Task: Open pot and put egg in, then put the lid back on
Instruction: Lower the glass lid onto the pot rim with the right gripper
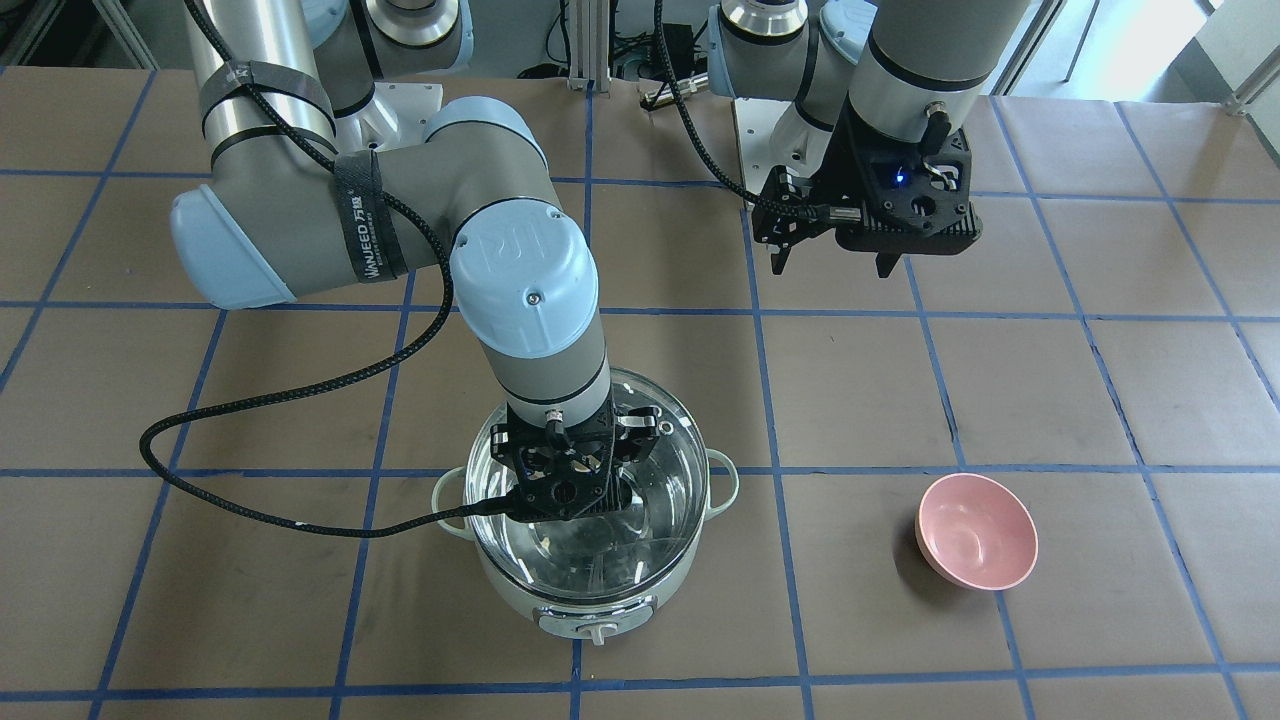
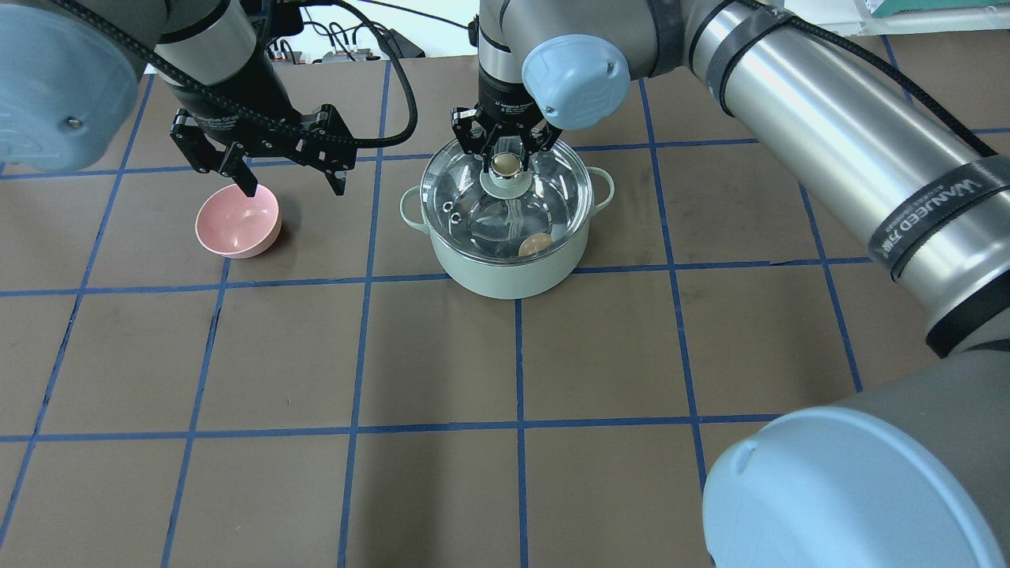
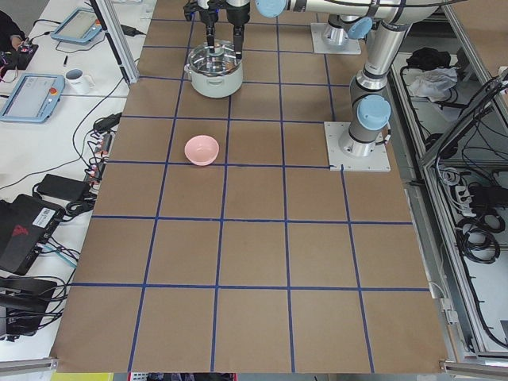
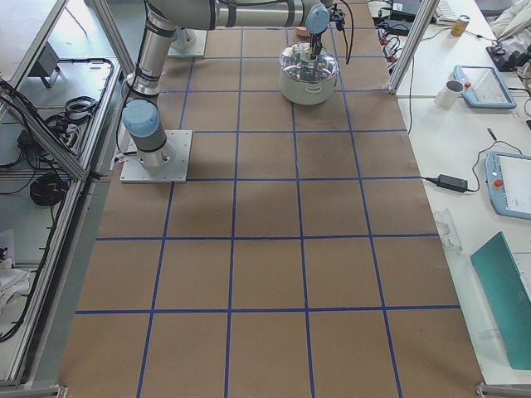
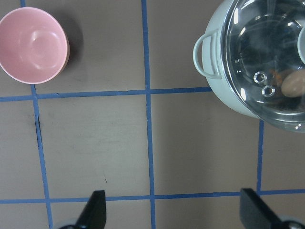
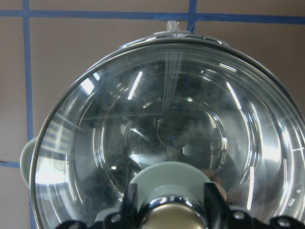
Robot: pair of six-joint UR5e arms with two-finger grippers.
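The mint-green pot (image 2: 513, 276) stands on the table with the clear glass lid (image 2: 473, 213) held tilted on its rim. The tan egg (image 2: 536, 244) lies inside on the steel bottom and shows through the glass, also in the left wrist view (image 5: 293, 83). My right gripper (image 2: 506, 162) reaches straight down and is shut on the lid's beige-topped knob. In the right wrist view its fingers (image 6: 129, 200) press the knob from both sides. My left gripper (image 2: 296, 189) is open and empty. It hangs above the table.
A pink bowl (image 2: 237, 222), empty, sits on the robot's left of the pot, partly under a left fingertip in the overhead view. It also shows in the front view (image 1: 977, 530). Brown table paper with blue tape lines surrounds both.
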